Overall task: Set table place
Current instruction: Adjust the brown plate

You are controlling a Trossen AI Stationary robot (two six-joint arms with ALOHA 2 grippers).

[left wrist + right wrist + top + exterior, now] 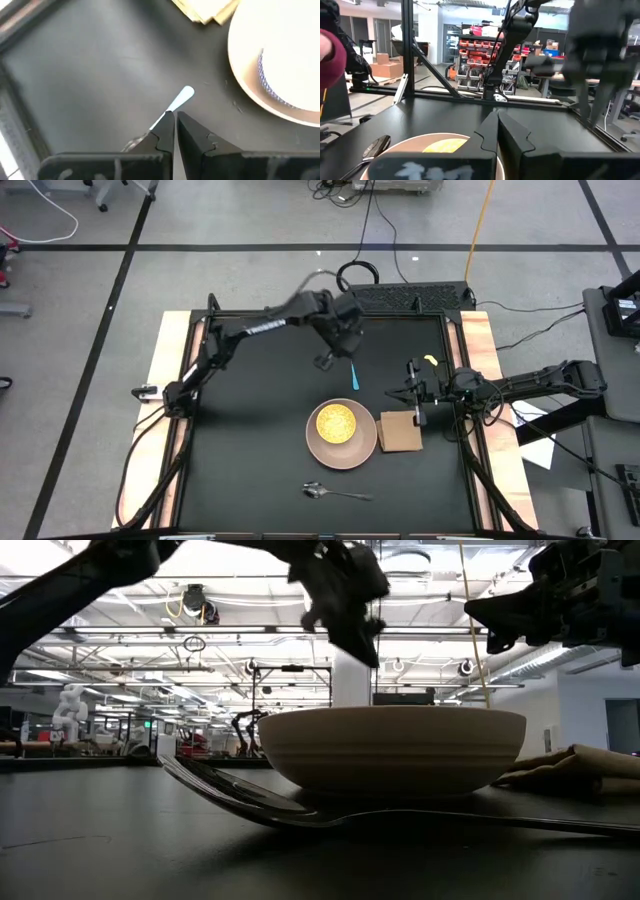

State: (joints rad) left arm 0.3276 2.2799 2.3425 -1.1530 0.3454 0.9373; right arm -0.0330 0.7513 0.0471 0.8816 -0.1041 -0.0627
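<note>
The blue-handled fork [354, 378] sits below my left gripper [349, 355], just beyond the bowl's far side. This gripper is shut and stands well above the table in the low view [362, 645]. The pale pink bowl [365, 450] rests flat on the black table [250, 440] with the yellow dish [335, 422] in it. To the bowl's right lies the tan napkin [400, 432]. The silver spoon [335, 493] lies near the near edge. My right gripper [413, 395] hovers shut and empty over the napkin's far edge. My left gripper [175, 114] is shut over the fork, coming from above and pointing down. The blue handle end [184, 95] sticks out past the fingertips, and a silvery part [132, 145] shows beside one finger [160, 135]. The fingers hide part of it.
A small yellow thing [430, 360] lies on the table beyond my right gripper. Bare tabletop spreads left of the bowl. Pale wooden strips [165, 380] flank the table. A person's dark red sleeve [330, 50] shows beside the table.
</note>
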